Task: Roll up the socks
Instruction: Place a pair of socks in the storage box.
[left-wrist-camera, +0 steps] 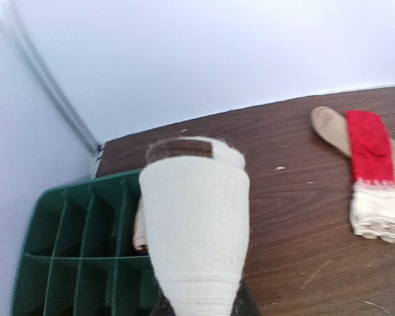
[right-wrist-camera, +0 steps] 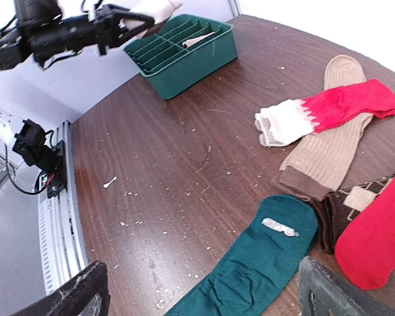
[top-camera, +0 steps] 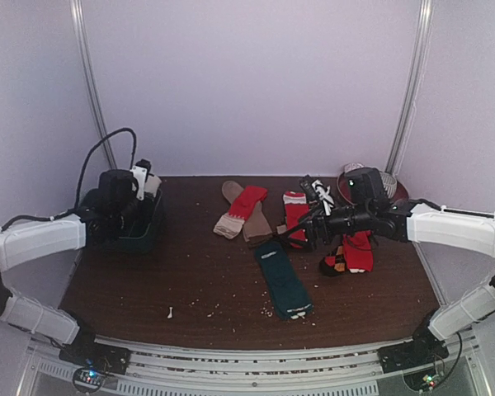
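My left gripper is shut on a rolled cream sock with a brown band, held over the dark green compartment tray. In the top view this gripper hangs above the tray at the far left. My right gripper stands open above the flat dark teal sock, nothing between its fingers. Beyond it a red sock with a pale cuff lies across a beige sock. Another red sock and a brown patterned one lie at the right.
White crumbs are scattered over the brown table. One more red sock lies under my right arm. A round basket stands at the back right corner. A cream piece lies in one tray compartment.
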`<action>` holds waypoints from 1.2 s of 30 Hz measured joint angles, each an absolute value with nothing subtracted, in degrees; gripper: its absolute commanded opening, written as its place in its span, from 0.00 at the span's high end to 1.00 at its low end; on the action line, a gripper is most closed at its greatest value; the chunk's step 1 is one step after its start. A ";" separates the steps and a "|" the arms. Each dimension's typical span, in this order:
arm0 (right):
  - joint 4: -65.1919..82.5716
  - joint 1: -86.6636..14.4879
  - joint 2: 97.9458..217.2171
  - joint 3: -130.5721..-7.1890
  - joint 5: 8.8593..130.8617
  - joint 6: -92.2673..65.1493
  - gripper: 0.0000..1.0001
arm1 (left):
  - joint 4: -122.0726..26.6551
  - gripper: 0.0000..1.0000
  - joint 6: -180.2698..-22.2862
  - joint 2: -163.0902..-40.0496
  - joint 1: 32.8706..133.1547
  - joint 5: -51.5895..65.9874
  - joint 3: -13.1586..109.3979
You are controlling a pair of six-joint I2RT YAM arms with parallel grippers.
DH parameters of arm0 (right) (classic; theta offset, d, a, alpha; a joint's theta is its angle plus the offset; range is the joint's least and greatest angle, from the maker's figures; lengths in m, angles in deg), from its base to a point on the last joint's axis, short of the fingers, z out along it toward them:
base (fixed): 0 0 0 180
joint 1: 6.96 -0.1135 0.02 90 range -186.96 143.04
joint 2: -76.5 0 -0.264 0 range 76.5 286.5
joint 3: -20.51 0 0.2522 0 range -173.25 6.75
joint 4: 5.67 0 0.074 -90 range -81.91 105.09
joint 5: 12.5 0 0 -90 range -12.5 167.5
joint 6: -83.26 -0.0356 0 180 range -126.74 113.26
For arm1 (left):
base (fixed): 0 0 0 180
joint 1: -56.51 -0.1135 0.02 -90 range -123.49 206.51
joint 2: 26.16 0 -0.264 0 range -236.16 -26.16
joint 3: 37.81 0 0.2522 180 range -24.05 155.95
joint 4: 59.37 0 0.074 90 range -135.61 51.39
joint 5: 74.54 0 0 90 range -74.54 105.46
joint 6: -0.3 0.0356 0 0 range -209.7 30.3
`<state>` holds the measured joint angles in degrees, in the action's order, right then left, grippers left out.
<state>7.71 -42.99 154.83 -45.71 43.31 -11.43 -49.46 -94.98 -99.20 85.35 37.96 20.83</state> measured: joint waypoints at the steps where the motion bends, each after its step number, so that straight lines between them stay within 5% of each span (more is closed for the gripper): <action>1: 7.41 -42.90 154.83 -45.28 42.61 -11.52 0.00 | -48.54 1.00 -95.59 -99.40 82.56 37.72 21.12; 16: 2.73 -42.60 154.39 -41.52 38.02 -12.70 0.00 | -35.08 1.00 -101.97 -116.29 74.67 38.71 31.02; 36: 2.12 -42.58 154.02 -41.52 36.55 -12.66 0.00 | -29.18 1.00 -103.59 -120.57 71.80 32.48 33.73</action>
